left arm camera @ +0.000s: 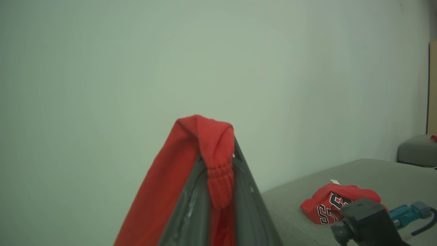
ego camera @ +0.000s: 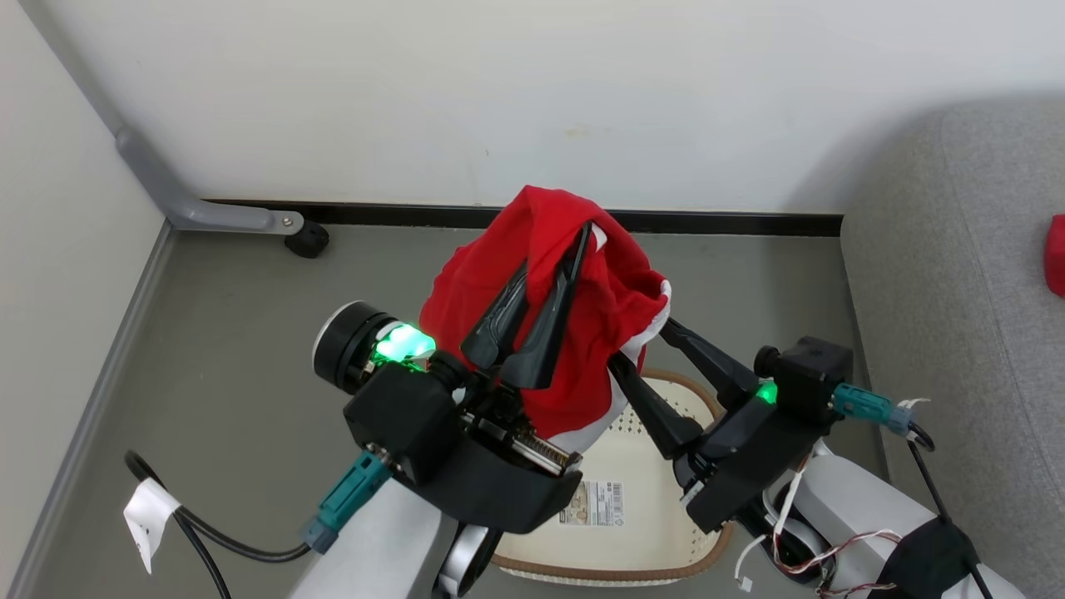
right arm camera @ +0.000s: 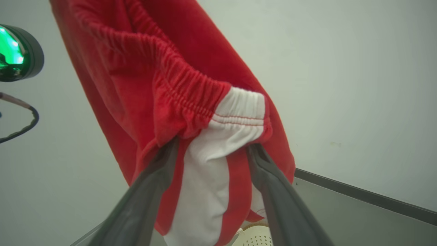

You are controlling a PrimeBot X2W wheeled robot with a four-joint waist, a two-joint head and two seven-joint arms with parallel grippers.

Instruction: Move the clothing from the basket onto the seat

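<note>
Grey seat on the robot's right already has the jersey lying on it. The basket sits on the floor under the shorts, which are lifted clear, I'd guess for carrying over. Left gripper points up, pinched tight on the waistband. Right gripper reaches in from beside it, fingers spread wide either side of the white stripe.

The basket stands on the floor; a jersey lies on the seat.
</note>
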